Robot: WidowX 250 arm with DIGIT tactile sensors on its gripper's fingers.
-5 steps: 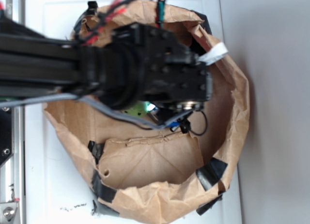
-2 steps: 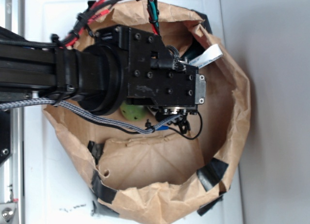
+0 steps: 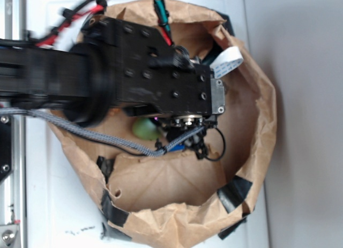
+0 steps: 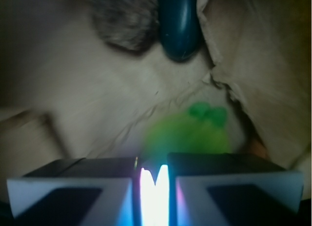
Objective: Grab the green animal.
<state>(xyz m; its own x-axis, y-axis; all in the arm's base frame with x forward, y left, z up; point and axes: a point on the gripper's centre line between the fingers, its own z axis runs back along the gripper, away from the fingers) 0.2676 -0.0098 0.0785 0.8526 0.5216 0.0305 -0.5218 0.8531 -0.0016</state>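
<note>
While the gripper sits with its jaws nearly together, holding nothing, the green animal lies just beyond the fingertips on the brown paper bag floor, below a dark green glossy piece.

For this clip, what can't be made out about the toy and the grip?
- Green animal: exterior view, mostly hidden under the arm.
- Green animal: wrist view, blurred, its lower part cut off by the fingers.
- Gripper: whether anything is held; glare fills the narrow gap.

Smooth green animal on creased matt brown paper.
</note>
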